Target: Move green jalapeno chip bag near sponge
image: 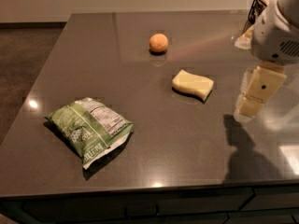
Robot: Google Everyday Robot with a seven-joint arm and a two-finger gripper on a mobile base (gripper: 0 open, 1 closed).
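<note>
The green jalapeno chip bag [89,129] lies flat on the dark table [187,143] at the front left, its white nutrition label facing up. The pale yellow sponge [193,84] lies near the table's middle, well to the right of and behind the bag. My gripper [254,99] hangs above the table at the right, to the right of the sponge and far from the bag. It holds nothing.
A small orange ball [159,42] sits behind the sponge. A dark wire-framed object [258,6] and a pale wrapper stand at the far right corner, partly behind my arm. The table's front edge runs along the bottom, floor to the left.
</note>
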